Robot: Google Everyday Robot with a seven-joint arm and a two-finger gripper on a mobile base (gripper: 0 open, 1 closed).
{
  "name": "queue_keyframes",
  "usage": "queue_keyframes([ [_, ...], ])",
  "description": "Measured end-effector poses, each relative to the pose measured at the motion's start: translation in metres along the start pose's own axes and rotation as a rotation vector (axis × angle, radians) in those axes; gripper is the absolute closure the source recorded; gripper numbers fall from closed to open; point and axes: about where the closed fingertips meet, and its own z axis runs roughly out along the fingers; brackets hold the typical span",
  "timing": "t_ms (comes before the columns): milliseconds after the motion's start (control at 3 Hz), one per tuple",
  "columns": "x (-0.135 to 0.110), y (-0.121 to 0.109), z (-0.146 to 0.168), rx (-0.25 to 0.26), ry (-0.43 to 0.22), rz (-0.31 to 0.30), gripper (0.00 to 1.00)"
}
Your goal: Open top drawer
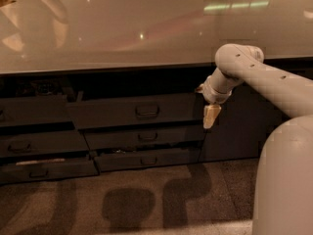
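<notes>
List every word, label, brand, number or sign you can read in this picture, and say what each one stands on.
None: no text can be read anywhere in the camera view.
The top drawer front bears only its loop handle, no label.
The counter top shows only reflections and a person's fingertips.
The gripper, pointing down by the right end of the top drawer, shows no marking.

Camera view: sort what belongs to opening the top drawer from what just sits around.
For the job:
top drawer, its loop handle, the claw hanging by the drawer's right end.

Just there:
middle drawer, bottom drawer, left drawer stack, countertop, floor.
</notes>
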Motion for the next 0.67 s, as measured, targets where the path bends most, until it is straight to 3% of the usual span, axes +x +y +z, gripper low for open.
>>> queue_keyframes([
  [667,0.0,0.0,0.0001,0.0,0.0,0.0,0.5],
])
